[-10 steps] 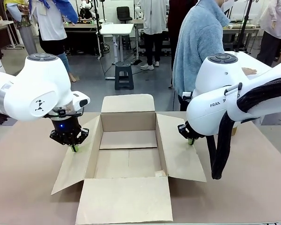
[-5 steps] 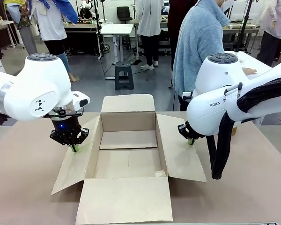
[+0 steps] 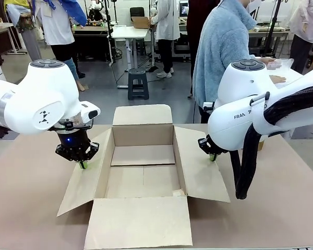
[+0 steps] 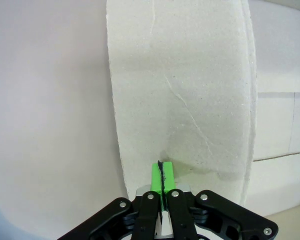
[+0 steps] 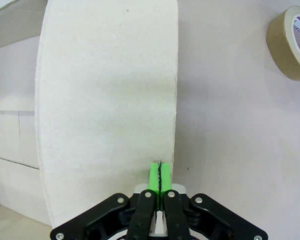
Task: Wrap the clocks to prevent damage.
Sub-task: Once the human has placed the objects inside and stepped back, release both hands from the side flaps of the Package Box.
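I see the open cardboard box (image 3: 143, 179) at the centre of the desk (image 3: 31, 208). The left end effector (image 3: 83, 165) is closed and empty, its tip on the left flap (image 3: 86, 185). The right end effector (image 3: 213, 158) is likewise closed on the right flap (image 3: 201, 177). A person (image 3: 221, 47) stands beyond.

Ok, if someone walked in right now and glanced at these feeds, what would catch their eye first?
The big open cardboard box in the middle of the table, its flaps spread wide. Next, both arms pointing down at it: the shut left gripper on the left flap, the shut right gripper at the outer edge of the right flap. A roll of tape lies on the table beyond that flap.
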Robot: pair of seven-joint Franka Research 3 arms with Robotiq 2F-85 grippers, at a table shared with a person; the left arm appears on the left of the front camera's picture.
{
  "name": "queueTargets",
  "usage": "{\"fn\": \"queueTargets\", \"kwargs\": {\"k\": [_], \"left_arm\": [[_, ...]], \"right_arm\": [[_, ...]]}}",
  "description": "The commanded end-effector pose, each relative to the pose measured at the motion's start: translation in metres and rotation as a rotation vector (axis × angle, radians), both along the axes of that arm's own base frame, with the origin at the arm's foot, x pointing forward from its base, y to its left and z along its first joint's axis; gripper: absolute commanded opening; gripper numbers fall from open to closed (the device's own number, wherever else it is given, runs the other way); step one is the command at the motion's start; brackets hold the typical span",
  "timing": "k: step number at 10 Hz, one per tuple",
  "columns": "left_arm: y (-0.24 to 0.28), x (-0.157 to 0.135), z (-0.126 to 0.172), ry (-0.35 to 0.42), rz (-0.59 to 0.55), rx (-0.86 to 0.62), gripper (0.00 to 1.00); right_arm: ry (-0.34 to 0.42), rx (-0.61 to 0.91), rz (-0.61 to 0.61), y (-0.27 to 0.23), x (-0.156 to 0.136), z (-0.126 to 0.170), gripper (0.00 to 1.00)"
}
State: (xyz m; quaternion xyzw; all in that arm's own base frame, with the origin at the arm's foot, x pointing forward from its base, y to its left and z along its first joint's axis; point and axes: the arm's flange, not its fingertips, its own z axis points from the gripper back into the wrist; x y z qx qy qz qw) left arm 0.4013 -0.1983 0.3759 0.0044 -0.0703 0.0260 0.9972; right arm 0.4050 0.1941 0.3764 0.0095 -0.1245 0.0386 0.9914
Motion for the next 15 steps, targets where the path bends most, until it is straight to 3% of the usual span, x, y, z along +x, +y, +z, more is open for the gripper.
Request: {"fn": "queueTargets", "kwargs": {"k": [1,15], "left_arm": [[0.0008,-0.0011,0.001,-0.004,0.009,0.02,0.0],[0.0008,-0.0011,0.001,-0.004,0.009,0.02,0.0]], "right_arm": [[0.004,-0.009,0.002,-0.0003,-0.0016,0.0016,0.01],[0.004,-0.009,0.002,-0.0003,-0.0016,0.0016,0.01]]}}
